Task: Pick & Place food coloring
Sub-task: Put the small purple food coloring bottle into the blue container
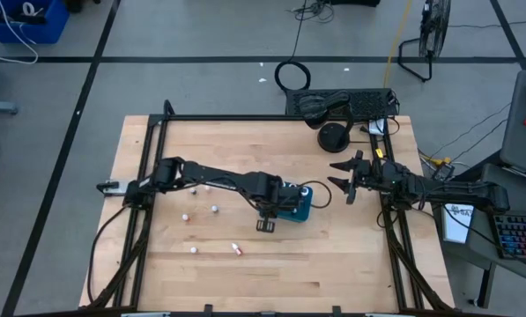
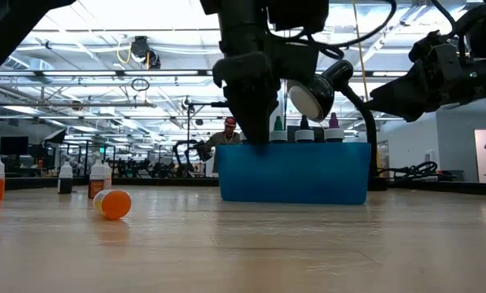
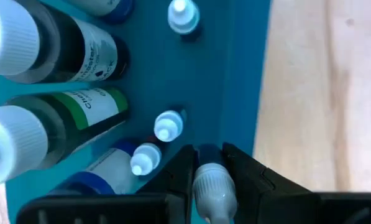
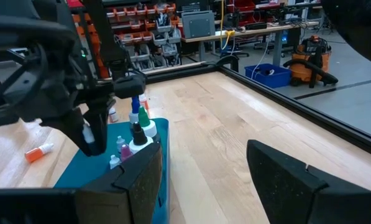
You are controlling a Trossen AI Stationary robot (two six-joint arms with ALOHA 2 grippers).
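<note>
A teal box (image 1: 302, 207) stands mid-table with several food coloring bottles (image 3: 79, 109) upright in it, white caps up. My left gripper (image 3: 209, 177) points down over the box's edge (image 2: 295, 175), shut on one small bottle with a white cap. Loose bottles (image 1: 215, 209) lie scattered on the wood left of the box; an orange one (image 2: 112, 203) lies on its side. My right gripper (image 1: 342, 180) hovers open to the right of the box, holding nothing. My left gripper pinches one small bottle just below its white cap (image 3: 211, 186) between its two fingers (image 3: 179, 171). The fingers come from above, pointing down. The bottle stands upright, its dark lower end (image 3: 208, 151) down inside the teal box close to one wall; whether it rests on the bottom is hidden.
A black round object (image 1: 335, 136) and a dark keyboard-like tray (image 1: 346, 104) sit at the table's far right. Black frame rails (image 1: 148, 176) run along the left, far and right sides. Bare wood (image 1: 271, 273) lies toward the near edge.
</note>
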